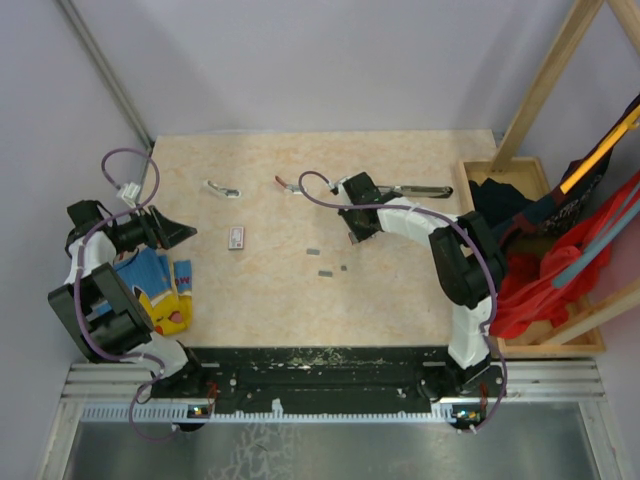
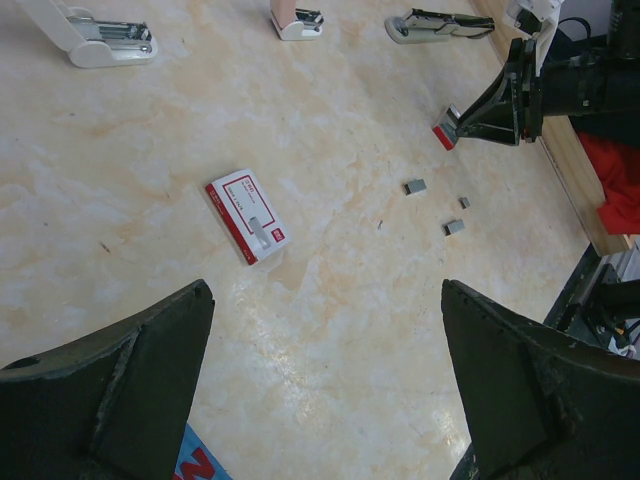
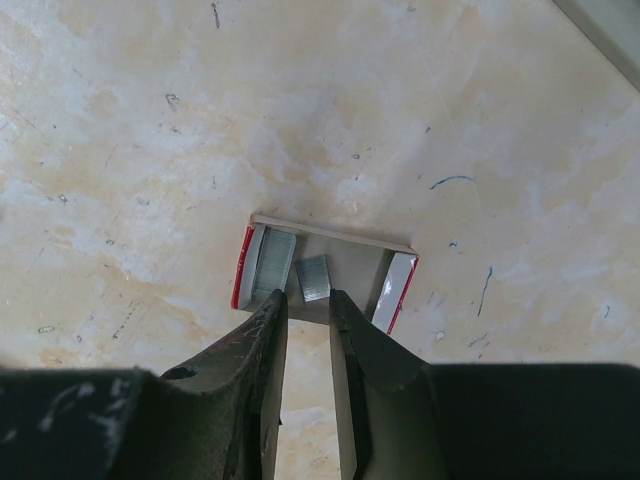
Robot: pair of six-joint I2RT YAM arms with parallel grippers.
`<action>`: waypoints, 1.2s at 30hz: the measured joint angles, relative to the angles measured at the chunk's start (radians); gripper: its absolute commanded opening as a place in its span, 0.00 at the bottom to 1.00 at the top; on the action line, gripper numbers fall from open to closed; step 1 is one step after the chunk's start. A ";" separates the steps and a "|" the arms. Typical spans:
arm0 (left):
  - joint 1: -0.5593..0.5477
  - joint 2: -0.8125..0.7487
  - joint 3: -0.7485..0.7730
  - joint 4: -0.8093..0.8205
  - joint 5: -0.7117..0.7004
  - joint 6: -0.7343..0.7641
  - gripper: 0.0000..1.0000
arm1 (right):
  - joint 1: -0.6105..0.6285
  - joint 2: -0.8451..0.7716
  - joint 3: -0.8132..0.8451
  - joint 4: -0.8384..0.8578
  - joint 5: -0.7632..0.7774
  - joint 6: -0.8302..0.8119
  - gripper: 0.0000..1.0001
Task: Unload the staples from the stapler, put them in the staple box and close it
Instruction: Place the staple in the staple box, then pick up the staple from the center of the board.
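The stapler, dark-grey top on a silver base, lies at the back right of the table; it also shows in the left wrist view. Three loose staples strips lie mid-table, seen too in the left wrist view. My right gripper is narrowly open, its tips at the edge of a small red-and-white open box that holds two more staple strips. It grips nothing. My left gripper is wide open and empty above bare table at the left.
A red-and-white box lies left of centre. A white stapler and a small white-and-red piece lie at the back. A colourful cloth lies under the left arm. A wooden crate of fabrics stands at the right.
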 measured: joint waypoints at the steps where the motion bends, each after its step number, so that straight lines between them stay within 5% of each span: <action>1: 0.000 0.000 0.000 0.000 0.000 0.000 1.00 | 0.000 0.000 0.000 0.000 0.000 0.000 0.27; 22: 0.000 0.000 0.000 0.000 0.000 0.000 1.00 | -0.013 -0.002 0.000 -0.002 -0.083 0.015 0.58; 36: 0.000 0.004 0.000 -0.003 0.000 0.011 1.00 | -0.006 -0.156 -0.005 -0.094 -0.322 -0.208 0.56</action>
